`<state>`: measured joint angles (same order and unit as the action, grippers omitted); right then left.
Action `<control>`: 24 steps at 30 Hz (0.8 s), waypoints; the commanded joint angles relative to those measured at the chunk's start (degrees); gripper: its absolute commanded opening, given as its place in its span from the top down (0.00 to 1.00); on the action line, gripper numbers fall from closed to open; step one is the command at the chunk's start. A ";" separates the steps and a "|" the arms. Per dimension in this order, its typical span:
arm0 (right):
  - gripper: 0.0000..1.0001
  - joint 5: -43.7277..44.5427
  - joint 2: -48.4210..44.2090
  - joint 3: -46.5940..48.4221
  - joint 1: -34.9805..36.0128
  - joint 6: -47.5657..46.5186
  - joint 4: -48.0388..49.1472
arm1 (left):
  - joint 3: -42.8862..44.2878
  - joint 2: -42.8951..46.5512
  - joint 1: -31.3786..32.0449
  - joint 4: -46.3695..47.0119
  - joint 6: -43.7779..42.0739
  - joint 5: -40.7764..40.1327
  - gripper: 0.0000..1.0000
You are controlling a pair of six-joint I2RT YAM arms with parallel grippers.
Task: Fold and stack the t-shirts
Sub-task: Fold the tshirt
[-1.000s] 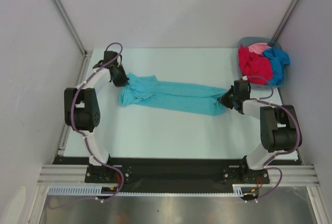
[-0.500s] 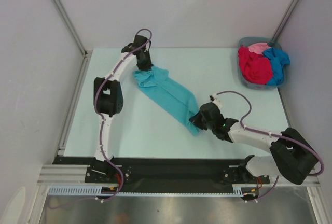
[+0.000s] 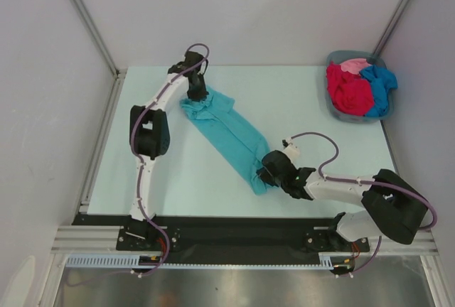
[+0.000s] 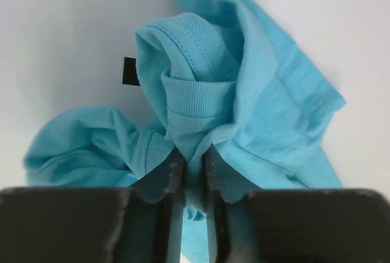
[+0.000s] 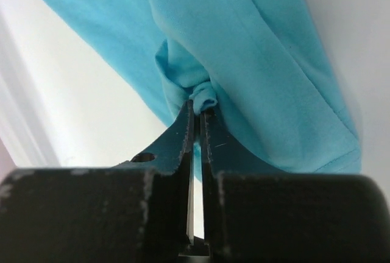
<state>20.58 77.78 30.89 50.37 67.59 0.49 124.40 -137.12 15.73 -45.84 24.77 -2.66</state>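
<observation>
The teal t-shirt (image 3: 227, 133) lies in a bunched diagonal band across the table (image 3: 306, 108), running from the far left toward the near middle, not yet spread flat. My left pincer (image 4: 194, 153) is clamped on the ribbed collar at the far end. My right pincer (image 5: 196, 108) is pinched tight on a small roll of cloth at the near end. The other t-shirts (image 3: 348, 88) sit heaped in the basket (image 3: 353, 118) at the far right corner. My worry is the right grip: it holds only a thin nip of fabric, so a hard pull to stretch the shirt could slip it free. The cloth is also bunched near my pincers, so laying it down like this would likely give a crooked fold.
</observation>
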 commanded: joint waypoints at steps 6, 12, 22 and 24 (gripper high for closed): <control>0.41 5.52 1.77 4.96 2.45 0.26 -4.79 | -1.96 8.09 -1.22 0.32 -0.60 -7.97 0.03; 0.34 8.34 -0.35 8.21 0.96 -5.01 -7.17 | -3.72 11.70 -1.31 1.81 -1.31 -13.08 0.00; 0.33 -4.83 -0.18 16.47 -20.46 -22.41 -7.97 | -21.27 23.99 -5.96 10.32 3.87 -1.23 0.00; 0.32 -10.45 3.33 18.40 -27.82 -25.31 -5.95 | -28.55 27.60 -6.76 13.66 5.45 1.59 0.00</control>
<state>17.50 78.02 45.84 30.50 49.71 -7.25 103.13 -115.61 11.11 -38.57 26.74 -6.85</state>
